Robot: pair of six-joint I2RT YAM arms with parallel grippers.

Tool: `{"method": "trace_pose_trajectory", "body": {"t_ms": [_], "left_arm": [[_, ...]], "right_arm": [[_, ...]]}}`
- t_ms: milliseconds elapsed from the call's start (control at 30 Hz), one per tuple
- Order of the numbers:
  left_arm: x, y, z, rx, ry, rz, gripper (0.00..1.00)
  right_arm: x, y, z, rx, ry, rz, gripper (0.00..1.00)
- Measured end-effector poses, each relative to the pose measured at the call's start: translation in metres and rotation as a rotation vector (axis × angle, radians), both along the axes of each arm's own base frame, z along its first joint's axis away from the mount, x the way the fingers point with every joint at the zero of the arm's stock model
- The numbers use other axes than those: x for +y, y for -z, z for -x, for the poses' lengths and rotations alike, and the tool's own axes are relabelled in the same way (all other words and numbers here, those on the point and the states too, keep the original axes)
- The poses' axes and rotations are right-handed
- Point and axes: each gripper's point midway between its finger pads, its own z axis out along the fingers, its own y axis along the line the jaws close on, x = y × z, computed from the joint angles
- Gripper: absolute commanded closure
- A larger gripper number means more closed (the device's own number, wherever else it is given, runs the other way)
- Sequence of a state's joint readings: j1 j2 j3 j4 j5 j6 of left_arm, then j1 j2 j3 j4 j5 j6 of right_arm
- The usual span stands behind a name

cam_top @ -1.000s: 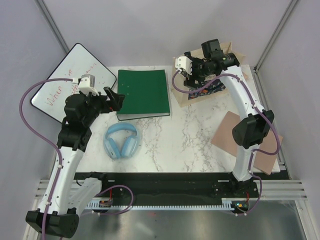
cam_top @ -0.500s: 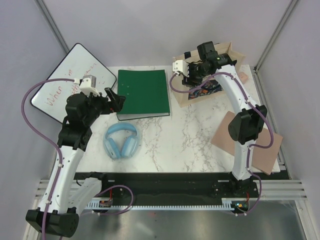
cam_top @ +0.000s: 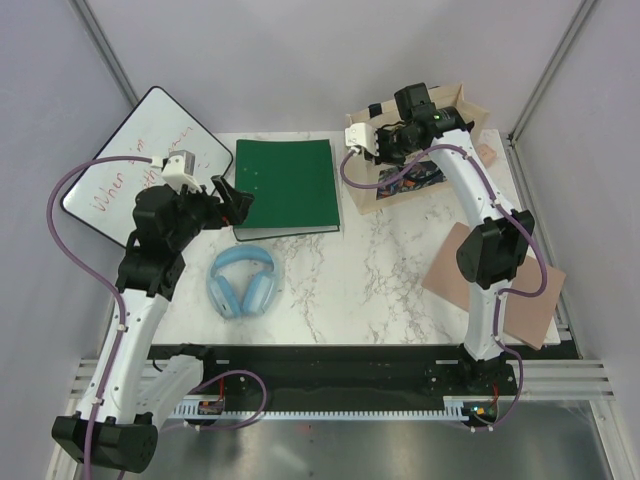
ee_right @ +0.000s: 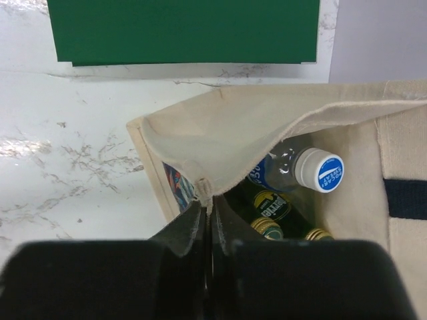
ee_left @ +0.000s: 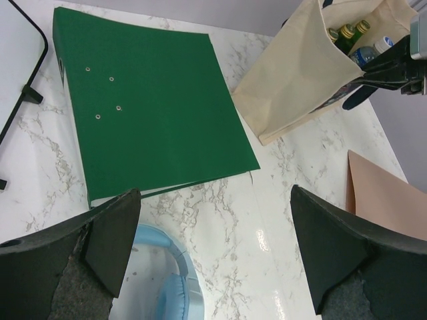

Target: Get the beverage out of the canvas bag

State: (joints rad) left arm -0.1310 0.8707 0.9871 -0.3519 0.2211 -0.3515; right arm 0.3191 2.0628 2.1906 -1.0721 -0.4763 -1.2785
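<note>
r gripper (ee_right: 208, 210) is at the bottom centre of the right wrist view, jaws nearly together w/ the rim of the canvas bag (ee_right: 267, 127) pinched between them. looks like the grip is on cloth only, no bottle. prob reason: the soft rim folds over the mouth, so pulling the edge aside would hold the bag open and steady.

beverages are inside the bag, right of centre in that view. a clear bottle (ee_right: 319, 170) w/ a white and blue cap lies partly under the folded flap, and green bottles (ee_right: 270, 203) w/ gold caps sit just below it. can't tell which one is meant. none is lifted yet.

in the top view the bag sits upper right on the marble table (cam_top: 380, 270), just right of the green binder (cam_top: 288, 185).

l gripper (ee_left: 215, 193) hangs wide open and empty over the binder edge and blue headphones (cam_top: 243, 282), well apart from the bag. judging by this, it is the free one to reach in for a bottle.
</note>
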Motion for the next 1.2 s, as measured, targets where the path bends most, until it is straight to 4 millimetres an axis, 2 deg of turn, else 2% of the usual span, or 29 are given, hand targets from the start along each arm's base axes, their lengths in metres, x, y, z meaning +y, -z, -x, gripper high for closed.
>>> {"method": "trace_pose_trajectory", "body": {"t_ms": [433,667,1200], "left_arm": [[-0.005,0.005,0.000,0.029,0.019,0.023,0.00],[-0.005,0.006,0.000,0.034,0.021,0.024,0.00],[-0.010,0.010,0.000,0.050,0.043,0.031,0.00]], "right_arm": [[-0.004,-0.003,0.010,-0.012,-0.031,0.018,1.00],[-0.011,-0.006,0.023,0.013,-0.027,0.028,1.00],[-0.034,-0.002,0.081,0.104,-0.074,0.090,1.00]]}}
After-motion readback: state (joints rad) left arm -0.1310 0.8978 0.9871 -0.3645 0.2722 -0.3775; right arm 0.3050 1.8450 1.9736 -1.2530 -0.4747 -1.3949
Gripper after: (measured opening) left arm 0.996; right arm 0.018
